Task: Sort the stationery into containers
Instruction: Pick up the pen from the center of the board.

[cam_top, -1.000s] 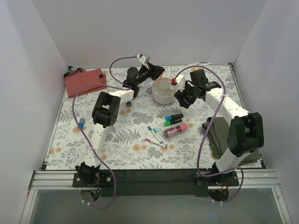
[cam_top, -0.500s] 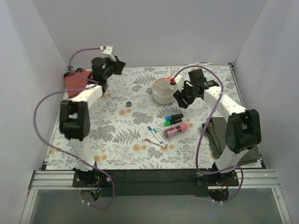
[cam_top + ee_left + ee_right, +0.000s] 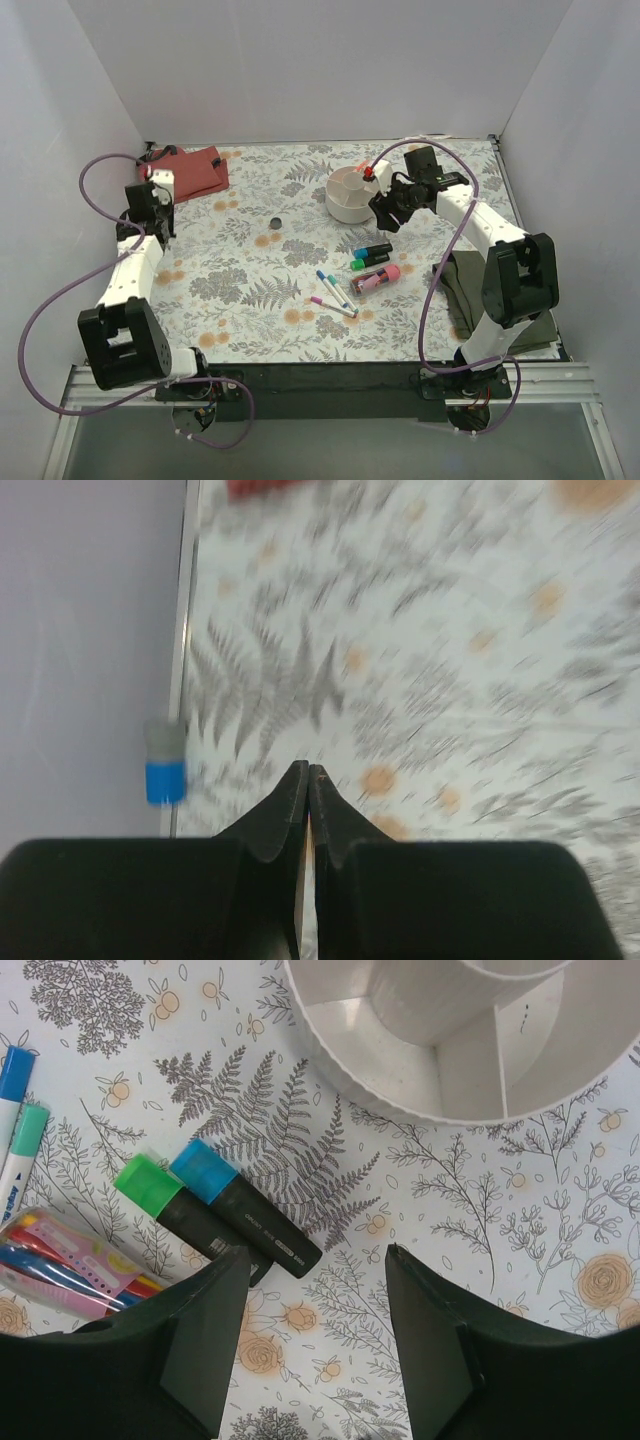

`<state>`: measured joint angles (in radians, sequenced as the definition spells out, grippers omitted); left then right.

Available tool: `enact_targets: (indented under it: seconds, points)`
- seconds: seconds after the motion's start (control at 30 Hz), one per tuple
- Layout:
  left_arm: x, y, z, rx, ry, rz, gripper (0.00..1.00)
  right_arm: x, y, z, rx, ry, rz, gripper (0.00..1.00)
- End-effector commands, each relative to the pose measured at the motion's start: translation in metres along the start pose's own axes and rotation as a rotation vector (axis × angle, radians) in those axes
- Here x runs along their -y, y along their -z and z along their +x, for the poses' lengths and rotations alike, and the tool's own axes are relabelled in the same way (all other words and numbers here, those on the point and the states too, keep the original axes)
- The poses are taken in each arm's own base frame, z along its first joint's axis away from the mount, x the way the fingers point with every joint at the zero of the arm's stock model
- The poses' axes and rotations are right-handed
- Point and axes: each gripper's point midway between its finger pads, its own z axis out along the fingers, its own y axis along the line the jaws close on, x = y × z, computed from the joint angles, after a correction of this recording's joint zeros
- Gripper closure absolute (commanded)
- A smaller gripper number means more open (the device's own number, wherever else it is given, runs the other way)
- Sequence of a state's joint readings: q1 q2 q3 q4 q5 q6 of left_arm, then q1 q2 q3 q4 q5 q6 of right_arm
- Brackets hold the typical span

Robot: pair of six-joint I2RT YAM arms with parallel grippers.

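Left arm (image 3: 130, 268) swung away to far left.

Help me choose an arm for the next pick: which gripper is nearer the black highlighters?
Right. The right gripper hovers open right above the black highlighters, beside the white tub. The left gripper, shut, is far off at the left edge of the table.

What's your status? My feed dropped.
Left gripper shut, empty, near blue-capped cylinder by the wall. Right gripper open, over highlighters beside white tub. Nothing blocking the highlighters.
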<state>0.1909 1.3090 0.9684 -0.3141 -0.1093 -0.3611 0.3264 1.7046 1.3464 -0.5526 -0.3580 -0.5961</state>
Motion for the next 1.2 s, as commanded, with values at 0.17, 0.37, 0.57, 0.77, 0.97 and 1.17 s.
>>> enact_targets:
  seconds: [0.17, 0.37, 0.57, 0.77, 0.97, 1.17]
  points:
    - [-0.052, 0.012, 0.105, -0.312, -0.003, -0.183, 1.0, 0.006, 0.013, -0.025, 0.068, 0.1, -0.02, 0.35]
    - [-0.064, 0.021, 0.101, -0.298, -0.062, -0.228, 0.73, 0.003, 0.013, -0.025, 0.072, 0.095, -0.033, 0.35]
    - [-0.059, 0.019, 0.101, -0.295, -0.123, -0.178, 0.7, 0.001, 0.015, -0.026, 0.079, 0.087, -0.034, 0.35]
    - [-0.047, 0.011, 0.085, -0.254, -0.157, -0.069, 0.57, -0.006, 0.016, -0.021, 0.077, 0.06, -0.05, 0.35]
    - [-0.024, 0.007, 0.09, -0.248, -0.178, 0.053, 0.5, -0.06, 0.025, -0.022, 0.104, 0.244, -0.215, 0.33]
    - [-0.009, 0.008, 0.11, -0.286, -0.2, 0.084, 0.49, -0.151, 0.012, 0.009, 0.018, 0.292, -0.444, 0.35]
